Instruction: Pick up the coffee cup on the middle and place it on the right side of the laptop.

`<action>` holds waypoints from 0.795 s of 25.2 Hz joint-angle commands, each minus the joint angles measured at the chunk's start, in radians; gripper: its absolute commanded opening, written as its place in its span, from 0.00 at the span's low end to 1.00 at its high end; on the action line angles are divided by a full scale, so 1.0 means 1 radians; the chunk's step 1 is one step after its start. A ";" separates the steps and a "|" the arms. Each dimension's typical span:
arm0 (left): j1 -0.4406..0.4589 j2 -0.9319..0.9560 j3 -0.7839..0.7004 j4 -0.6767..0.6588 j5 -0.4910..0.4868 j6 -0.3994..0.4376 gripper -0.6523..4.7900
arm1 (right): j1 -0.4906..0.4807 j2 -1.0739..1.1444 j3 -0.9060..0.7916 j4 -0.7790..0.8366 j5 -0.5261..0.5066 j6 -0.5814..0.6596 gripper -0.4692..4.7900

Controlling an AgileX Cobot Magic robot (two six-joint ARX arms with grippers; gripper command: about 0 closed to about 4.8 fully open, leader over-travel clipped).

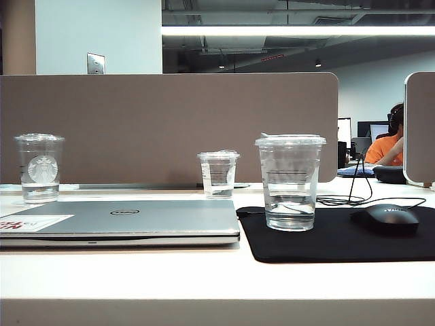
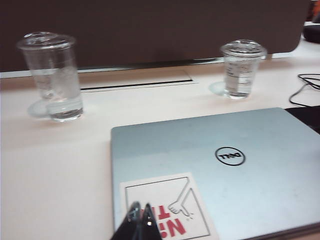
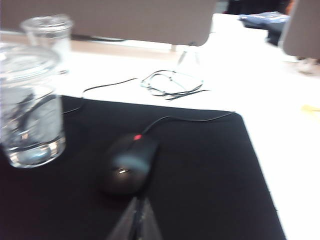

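Note:
The coffee cup (image 1: 290,182), clear with a flat lid and faint white lines, stands upright on the black mouse pad (image 1: 326,241), just right of the closed silver laptop (image 1: 129,219). In the right wrist view the cup (image 3: 30,115) is off to one side. My right gripper (image 3: 139,200) is shut and empty above the pad, close to the mouse (image 3: 127,165). My left gripper (image 2: 141,205) is shut and empty over the laptop's (image 2: 220,165) corner with the white-and-red sticker (image 2: 167,207). Neither gripper shows in the exterior view.
A clear cup with a round white logo (image 1: 40,168) stands behind the laptop's left end. A smaller clear cup with a crinkled top (image 1: 218,174) stands behind its right end. A black mouse (image 1: 389,219) with its cable (image 1: 346,199) lies on the pad. A grey partition (image 1: 170,125) closes the back.

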 commanded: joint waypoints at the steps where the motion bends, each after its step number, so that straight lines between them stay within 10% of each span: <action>1: 0.001 0.000 0.004 0.015 -0.129 -0.046 0.11 | -0.039 0.000 -0.006 0.035 0.005 -0.005 0.08; 20: -0.323 0.000 0.004 -0.022 -0.416 -0.018 0.11 | -0.103 0.000 -0.006 0.029 -0.089 -0.003 0.08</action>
